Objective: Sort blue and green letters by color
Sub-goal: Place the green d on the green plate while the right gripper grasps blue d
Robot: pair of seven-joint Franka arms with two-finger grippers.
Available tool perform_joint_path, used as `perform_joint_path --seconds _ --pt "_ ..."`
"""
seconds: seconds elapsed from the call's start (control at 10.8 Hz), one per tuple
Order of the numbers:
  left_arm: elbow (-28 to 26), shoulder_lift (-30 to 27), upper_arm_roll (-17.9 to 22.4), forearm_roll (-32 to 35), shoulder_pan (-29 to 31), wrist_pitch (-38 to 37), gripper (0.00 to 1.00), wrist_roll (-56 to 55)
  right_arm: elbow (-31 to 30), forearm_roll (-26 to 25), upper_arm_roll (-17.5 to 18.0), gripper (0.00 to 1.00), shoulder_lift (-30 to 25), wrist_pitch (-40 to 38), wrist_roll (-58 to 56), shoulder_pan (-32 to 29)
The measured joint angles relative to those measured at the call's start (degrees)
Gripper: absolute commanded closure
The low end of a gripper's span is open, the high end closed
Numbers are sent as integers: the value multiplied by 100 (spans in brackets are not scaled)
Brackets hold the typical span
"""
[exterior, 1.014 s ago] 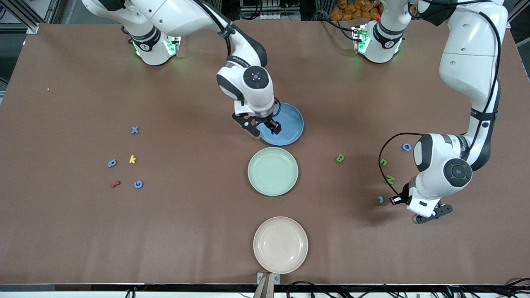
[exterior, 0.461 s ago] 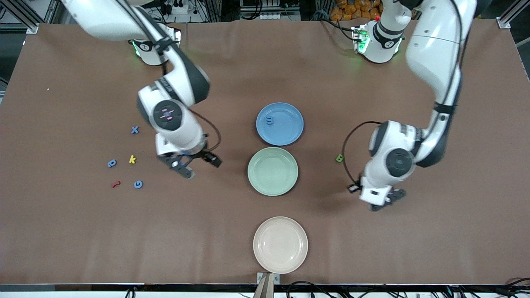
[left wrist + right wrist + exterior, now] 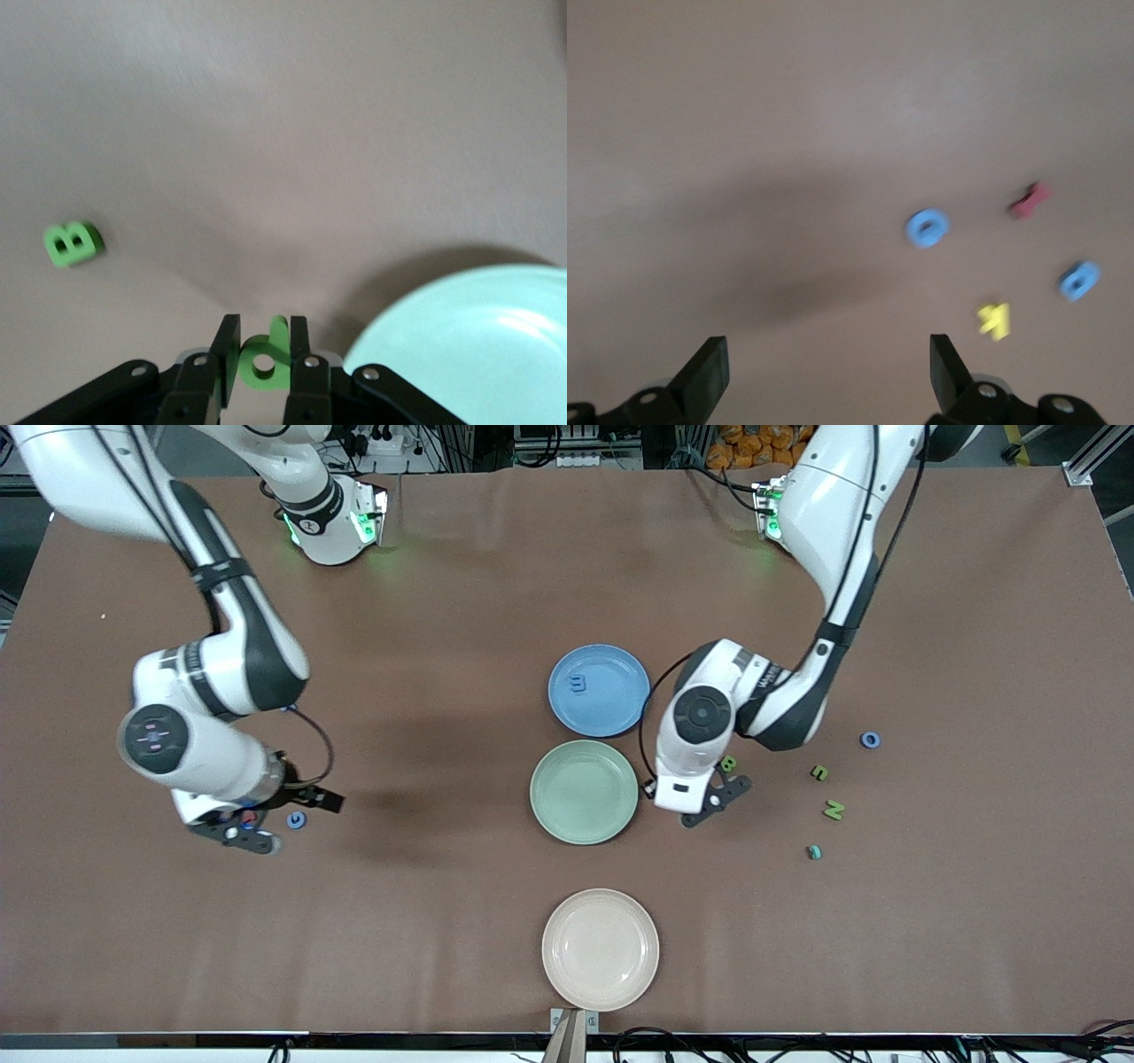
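My left gripper (image 3: 263, 341) is shut on a small green letter (image 3: 264, 361) with a round hole. It hangs over the table (image 3: 443, 602) at the rim of the green plate (image 3: 584, 792) (image 3: 478, 345), between that plate and the green B (image 3: 728, 763) (image 3: 73, 243). My right gripper (image 3: 828, 372) (image 3: 244, 834) is open and holds nothing. It hovers over the letter cluster at the right arm's end, beside a blue letter (image 3: 297, 819) (image 3: 927, 227). A blue E (image 3: 578, 684) lies in the blue plate (image 3: 620, 708). A blue O (image 3: 870, 740), a green n (image 3: 819, 773) and a green N (image 3: 834, 810) lie toward the left arm's end.
A beige plate (image 3: 601, 949) sits nearest the front camera. A teal letter (image 3: 814, 852) lies near the green N. The right wrist view also shows a red letter (image 3: 1029, 200), a yellow k (image 3: 994, 319) and another blue letter (image 3: 1080, 280).
My right gripper left the blue E in the blue plate and swung open to the letter cluster. My left gripper carried the green letter from the left arm's end to the green plate's rim.
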Motion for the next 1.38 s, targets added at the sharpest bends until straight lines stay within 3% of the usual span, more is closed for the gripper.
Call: perform_joint_path --seconds 0.18,0.46,0.55,0.65,1.2,1.38 --pt "2 10 -34 -60 -200 42 100 -215 -182 -74 -5 12 42 403 -878 -479" --pt "160 102 -106 -211 -385 268 100 -384 -555 -266 -319 24 342 1469 -1815 -583" --pt "209 161 -108 -211 -485 427 35 -511 -627 -275 -426 24 492 1770 -2106 -604" --pt "247 209 -108 -211 -568 515 0 -625 -661 -277 -482 24 667 1966 -2326 -626" --pt "374 176 -25 -208 -406 524 0 -345 -744 -291 -477 26 1195 2371 -2473 -589" --pt "309 125 -19 -207 -208 333 0 168 -804 -305 -492 45 1193 2372 -2492 -591"
